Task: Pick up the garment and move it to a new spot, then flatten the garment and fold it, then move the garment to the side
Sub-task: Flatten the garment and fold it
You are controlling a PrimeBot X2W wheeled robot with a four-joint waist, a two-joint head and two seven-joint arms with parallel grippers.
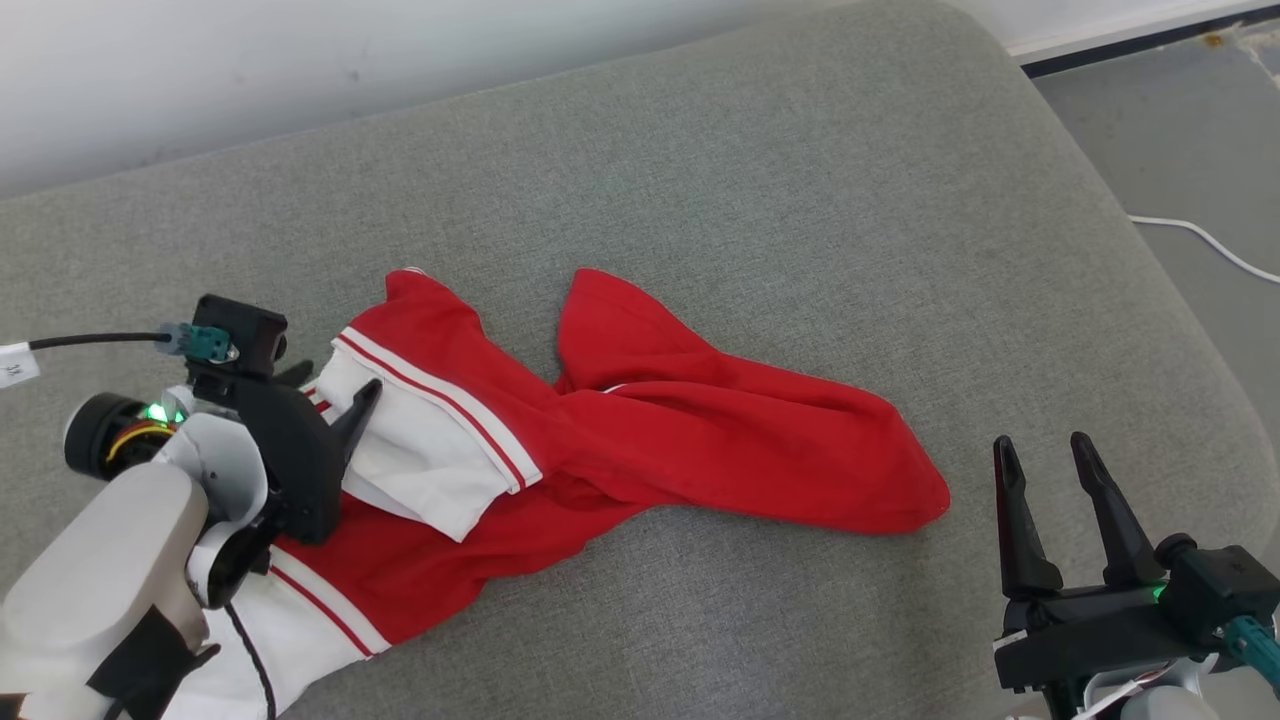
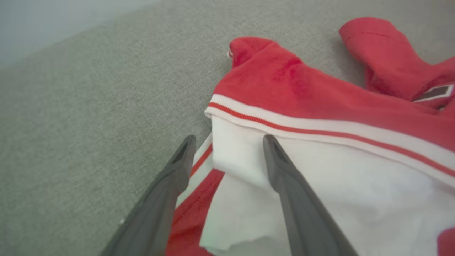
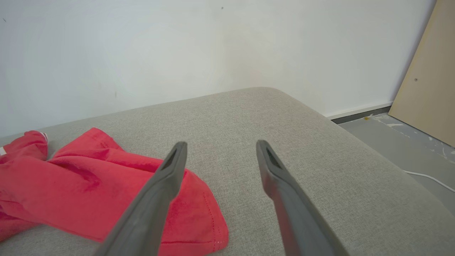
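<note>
A red garment [image 1: 700, 440] with white panels and red-and-white striped trim lies crumpled on the grey cushion [image 1: 760, 180]. My left gripper [image 1: 330, 390] is at its left end, low over the white panel, open. In the left wrist view the left gripper [image 2: 227, 145] has a folded white edge of the garment [image 2: 320, 92] lying between its two fingers, which stand apart. My right gripper [image 1: 1045, 448] stands open and empty, to the right of the garment's red end and apart from it. The right wrist view shows the right gripper [image 3: 220, 146] over bare cushion, with the garment [image 3: 89, 174] to its left.
The cushion's rounded right edge [image 1: 1180, 300] drops to a grey floor [image 1: 1200, 130] where a white cable [image 1: 1200, 235] lies. A pale wall [image 1: 300, 70] runs behind the cushion. A beige board [image 3: 430, 81] leans at the right. Bare cushion spreads behind and right of the garment.
</note>
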